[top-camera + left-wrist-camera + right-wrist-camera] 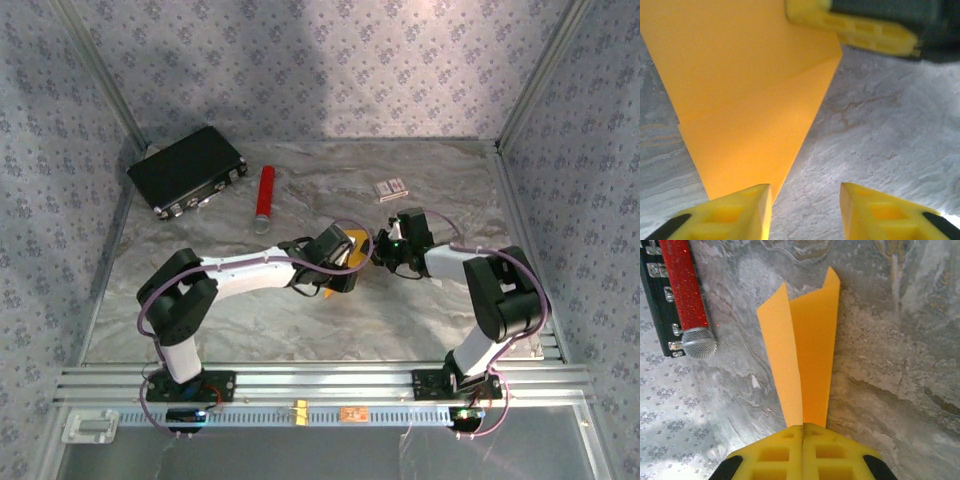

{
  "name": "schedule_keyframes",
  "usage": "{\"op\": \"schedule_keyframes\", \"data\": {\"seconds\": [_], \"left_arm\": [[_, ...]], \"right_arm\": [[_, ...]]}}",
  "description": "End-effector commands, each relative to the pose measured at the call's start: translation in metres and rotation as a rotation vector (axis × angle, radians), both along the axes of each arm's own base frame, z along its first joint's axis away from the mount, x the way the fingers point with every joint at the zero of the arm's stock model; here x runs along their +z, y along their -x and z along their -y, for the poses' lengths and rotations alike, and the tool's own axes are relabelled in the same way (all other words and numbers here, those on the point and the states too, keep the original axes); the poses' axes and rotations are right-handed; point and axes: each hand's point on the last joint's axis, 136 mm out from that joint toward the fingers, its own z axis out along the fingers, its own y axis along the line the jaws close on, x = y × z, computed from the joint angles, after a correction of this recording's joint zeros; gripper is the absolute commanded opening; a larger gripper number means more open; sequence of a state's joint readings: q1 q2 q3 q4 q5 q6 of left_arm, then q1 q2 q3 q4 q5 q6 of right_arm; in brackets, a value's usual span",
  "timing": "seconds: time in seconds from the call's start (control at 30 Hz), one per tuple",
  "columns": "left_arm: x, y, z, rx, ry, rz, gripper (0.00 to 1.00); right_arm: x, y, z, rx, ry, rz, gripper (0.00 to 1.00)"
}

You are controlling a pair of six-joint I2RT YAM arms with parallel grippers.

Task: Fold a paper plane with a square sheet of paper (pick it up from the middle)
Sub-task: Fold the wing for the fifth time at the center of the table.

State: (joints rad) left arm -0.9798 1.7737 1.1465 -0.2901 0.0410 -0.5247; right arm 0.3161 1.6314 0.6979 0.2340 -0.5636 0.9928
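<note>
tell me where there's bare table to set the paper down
Bare: the wide near strip of table just beyond the metal rail, and the far right corner between the small box and the wall. Crowded: the centre, where the left claw and right claw meet at the folded paper, and the far left by the black case and red cylinder.

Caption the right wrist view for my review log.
Folded paper pinched in the shut right gripper, flaps splayed over the table; red cylinder and black case at left.

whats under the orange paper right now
Grey marbled tabletop shows around the folded paper, which the right tool is pinching. The patch directly beneath it is covered, so unseen.
</note>
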Motion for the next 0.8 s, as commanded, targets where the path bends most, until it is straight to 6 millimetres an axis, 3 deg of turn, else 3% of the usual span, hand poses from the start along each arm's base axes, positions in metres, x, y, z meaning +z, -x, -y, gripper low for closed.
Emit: {"op": "schedule_keyframes", "data": {"seconds": [0.0,0.37,0.77], "left_arm": [[0.001,-0.004,0.000,-0.042,-0.100,0.079,0.45],[-0.015,-0.005,0.002,-0.057,-0.217,0.135,0.46],[-0.027,-0.005,-0.003,-0.030,-0.256,0.146,0.39]], "right_arm": [[0.008,-0.001,-0.003,-0.016,-0.023,0.000,0.04],[0.012,0.001,-0.006,-0.013,-0.026,0.005,0.05],[0.012,0.000,-0.003,-0.022,-0.035,0.002,0.05]]}}
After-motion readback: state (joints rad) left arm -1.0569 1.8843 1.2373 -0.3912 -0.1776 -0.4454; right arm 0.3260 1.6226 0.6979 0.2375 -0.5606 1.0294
